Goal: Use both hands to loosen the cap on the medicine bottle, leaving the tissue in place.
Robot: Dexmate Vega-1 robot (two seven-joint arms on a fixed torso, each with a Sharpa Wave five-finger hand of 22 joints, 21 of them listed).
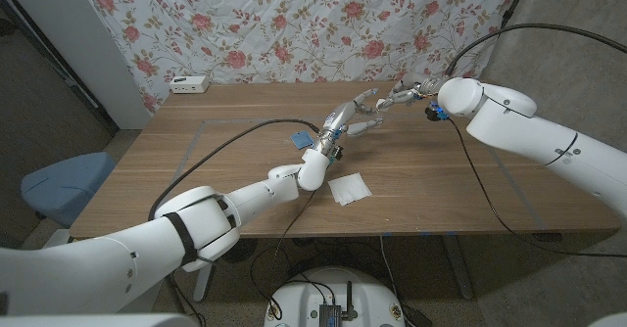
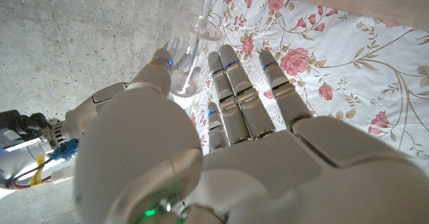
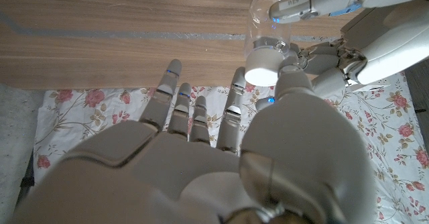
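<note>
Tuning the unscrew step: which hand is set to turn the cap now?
Probably right. The right hand has its fingers at the white cap, while the left hand holds the clear bottle body, so it is better kept as the brace.

Glossy white arms, black-banded left forearm (image 1: pixel 181 234)
</note>
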